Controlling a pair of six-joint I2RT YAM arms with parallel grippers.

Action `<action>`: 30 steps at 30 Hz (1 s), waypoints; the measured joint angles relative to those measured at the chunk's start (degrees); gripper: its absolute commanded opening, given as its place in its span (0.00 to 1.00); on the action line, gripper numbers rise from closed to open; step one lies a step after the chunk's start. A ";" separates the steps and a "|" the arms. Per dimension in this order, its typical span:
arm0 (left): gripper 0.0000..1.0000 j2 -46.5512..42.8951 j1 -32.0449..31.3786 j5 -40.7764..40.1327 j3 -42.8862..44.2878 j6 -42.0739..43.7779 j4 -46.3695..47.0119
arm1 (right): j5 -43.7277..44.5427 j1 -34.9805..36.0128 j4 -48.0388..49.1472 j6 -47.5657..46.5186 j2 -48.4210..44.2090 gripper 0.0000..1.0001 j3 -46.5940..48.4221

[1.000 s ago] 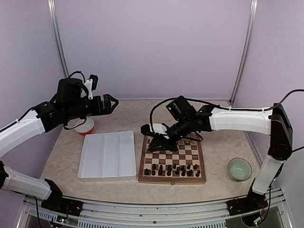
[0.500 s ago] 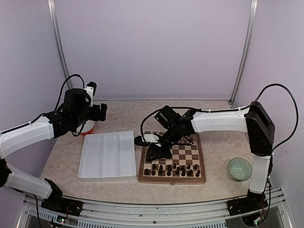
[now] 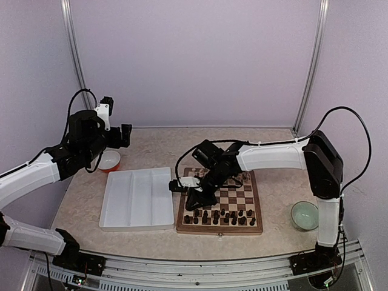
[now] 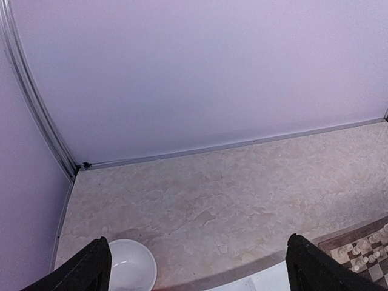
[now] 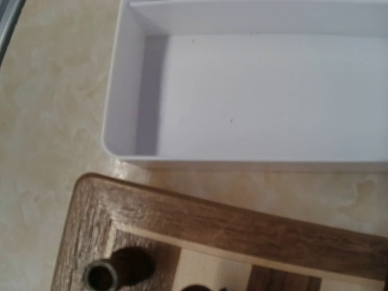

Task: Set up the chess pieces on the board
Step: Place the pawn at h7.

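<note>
Chess pieces (image 3: 219,216) lined up on board (image 3: 219,230), just under and beside right hand (image 3: 195,199) — can't tell its grip. Left hand (image 3: 125,134) spread wide, empty — bowl (image 4: 127,264) below it.

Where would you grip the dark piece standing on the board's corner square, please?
Pinch the dark piece around its upper body, coming straight down from above: it appears to stand upright on the board, and the sides facing the frame have no neighbours.

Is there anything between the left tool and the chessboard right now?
Yes. The white tray lies on the table between the left tool and the board, and the right tool hangs over the board's left side.
</note>
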 measured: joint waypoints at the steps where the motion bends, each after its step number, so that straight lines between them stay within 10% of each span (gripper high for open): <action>1: 0.99 0.13 0.02 0.22 0.00 0.00 -0.02 | 0.11 0.00 -0.20 0.00 0.13 0.16 0.04; 30: 0.99 0.90 0.02 2.12 0.00 -0.02 -0.07 | 0.98 0.68 -1.84 -0.04 1.64 0.23 0.98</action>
